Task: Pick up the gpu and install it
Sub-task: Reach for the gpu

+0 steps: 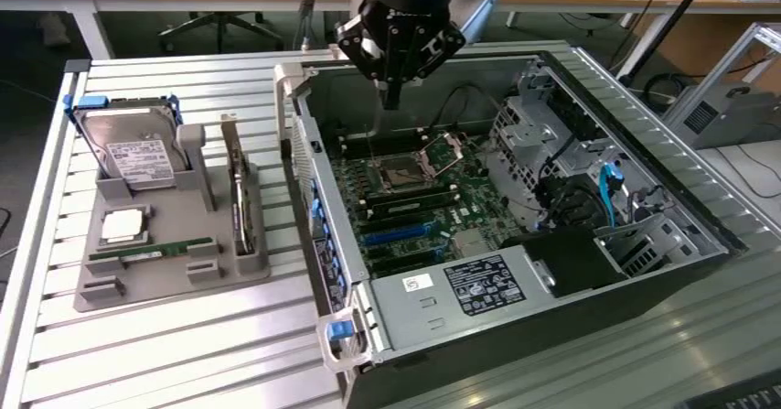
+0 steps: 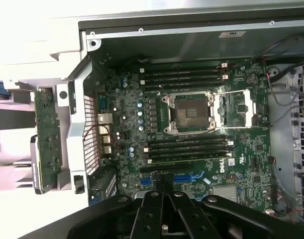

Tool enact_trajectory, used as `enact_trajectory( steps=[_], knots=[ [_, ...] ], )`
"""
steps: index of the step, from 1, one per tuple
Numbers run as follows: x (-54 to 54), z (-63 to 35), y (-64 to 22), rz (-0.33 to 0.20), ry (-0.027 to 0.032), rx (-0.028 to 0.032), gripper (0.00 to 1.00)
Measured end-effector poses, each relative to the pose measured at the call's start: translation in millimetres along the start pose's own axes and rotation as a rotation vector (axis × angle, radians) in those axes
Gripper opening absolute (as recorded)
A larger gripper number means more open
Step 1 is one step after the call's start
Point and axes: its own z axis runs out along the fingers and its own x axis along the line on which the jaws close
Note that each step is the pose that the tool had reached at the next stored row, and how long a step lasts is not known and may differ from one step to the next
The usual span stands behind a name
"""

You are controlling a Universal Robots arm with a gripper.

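One wide slatted metal tabletop (image 1: 159, 354) carries the open black computer case (image 1: 659, 208). At nine o'clock from it in the exterior view, a grey plastic holder (image 1: 146, 285) keeps the gpu (image 1: 249, 215), a thin green card, upright. Our black gripper (image 1: 390, 96) hangs over the green motherboard (image 1: 422, 203), fingers (image 2: 152, 214) clenched on nothing. If we drop here, we risk striking the silver processor socket (image 1: 401, 173), and clenched fingers cannot straddle the card.

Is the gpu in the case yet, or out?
Out. The gpu stands on edge in the grey holder beside the open case. The gripper hangs above the motherboard, fingers shut and empty.
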Motion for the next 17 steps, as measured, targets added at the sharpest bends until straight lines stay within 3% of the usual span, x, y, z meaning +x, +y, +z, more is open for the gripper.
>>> enact_trajectory(
  steps=[6,17],
  knots=[
    [11.0,-0.3,-0.8,0.0,-0.0001,0.0,0.11],
    [18.4,-0.5,-1.4,0.0,-0.0001,-0.0001,0.11]
  ],
)
